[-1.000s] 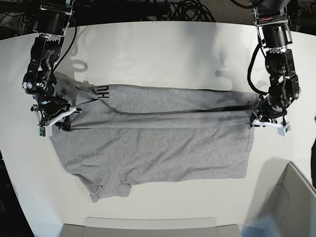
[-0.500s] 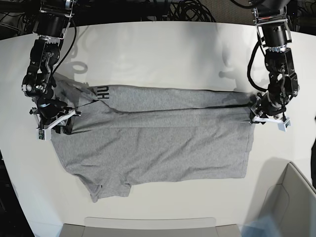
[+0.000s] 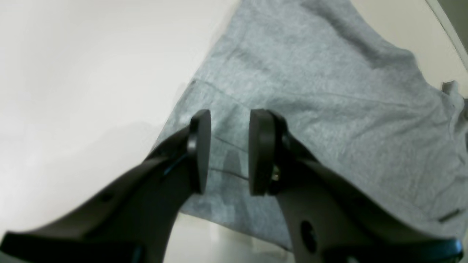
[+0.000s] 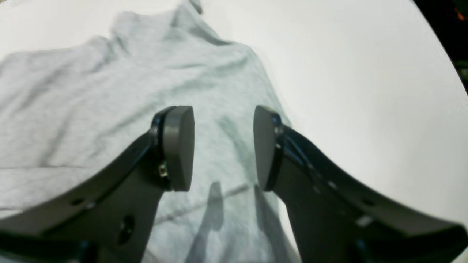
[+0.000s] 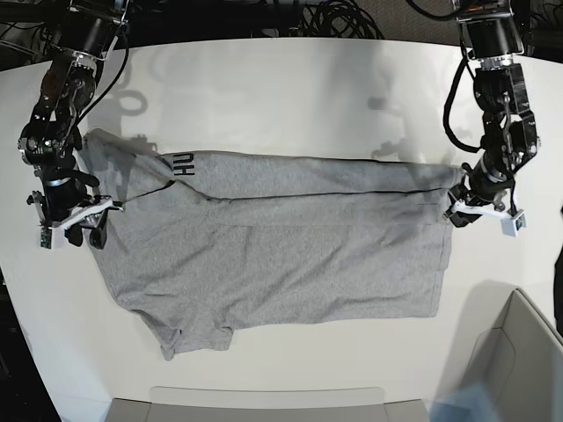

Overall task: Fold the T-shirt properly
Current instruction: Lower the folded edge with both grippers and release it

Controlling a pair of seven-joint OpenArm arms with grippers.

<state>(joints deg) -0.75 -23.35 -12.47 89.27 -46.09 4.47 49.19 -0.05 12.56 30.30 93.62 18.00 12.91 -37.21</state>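
The heather-grey T-shirt (image 5: 281, 255) lies flat across the white table, its far long edge folded over toward the middle, with dark lettering (image 5: 182, 163) showing near the collar end. My left gripper (image 5: 461, 209) hovers over the shirt's hem end at the view's right. In the left wrist view the left gripper (image 3: 229, 149) stands open above the T-shirt (image 3: 329, 91), holding nothing. My right gripper (image 5: 88, 230) is at the sleeve end on the view's left. In the right wrist view the right gripper (image 4: 223, 146) is open over the T-shirt (image 4: 91, 91), with no cloth between its pads.
A grey bin (image 5: 519, 360) stands at the near right corner, and a flat grey tray (image 5: 264, 404) lies along the near edge. Cables (image 5: 334, 18) lie behind the table (image 5: 290, 79).
Both grippers have opened and let go of the shirt's folded edge, which now rests on the cloth. Each arm has drawn slightly outward and up from the shirt's ends.
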